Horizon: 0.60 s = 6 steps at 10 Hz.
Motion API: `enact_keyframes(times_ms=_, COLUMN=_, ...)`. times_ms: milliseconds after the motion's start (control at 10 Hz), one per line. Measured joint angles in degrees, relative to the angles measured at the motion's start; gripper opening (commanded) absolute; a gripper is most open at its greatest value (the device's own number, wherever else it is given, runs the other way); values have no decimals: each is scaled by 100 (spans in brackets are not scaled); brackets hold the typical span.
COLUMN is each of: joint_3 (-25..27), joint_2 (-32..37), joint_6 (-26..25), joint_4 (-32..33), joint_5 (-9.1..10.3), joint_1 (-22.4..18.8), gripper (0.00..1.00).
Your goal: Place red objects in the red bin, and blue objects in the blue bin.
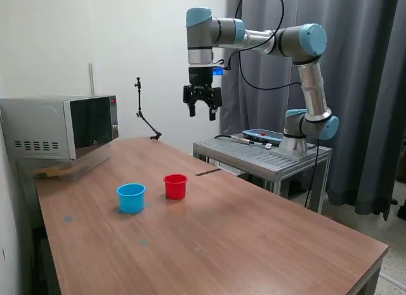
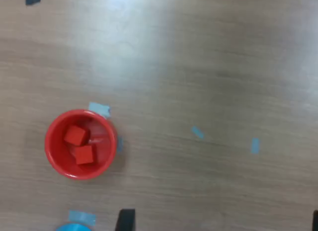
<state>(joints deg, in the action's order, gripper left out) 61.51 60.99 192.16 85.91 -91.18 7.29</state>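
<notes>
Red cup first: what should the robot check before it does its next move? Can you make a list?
1. Both red cubes inside the red cup: ok, two show in the wrist view.
2. Red cup upright on the table: ok.
3. Blue cup upright, beside the red cup and apart from it: ok.
4. Blue cubes inside the blue cup: cannot tell, its inside is hidden in both views.
5. Gripper high above the table, clear of both cups: ok.
6. Gripper empty: nothing shows between its fingers, ok.

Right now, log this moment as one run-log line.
gripper: open, raised above table | red cup: two red cubes inside | blue cup: contents unseen
</notes>
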Motion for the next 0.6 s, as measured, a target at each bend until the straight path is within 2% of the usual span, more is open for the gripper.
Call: enact_keyframes(times_ms=600, joint_3=1093, joint_2=1491, joint_6=-5, joint_4=-4, joint_5=48, joint_1=41, gripper=100)
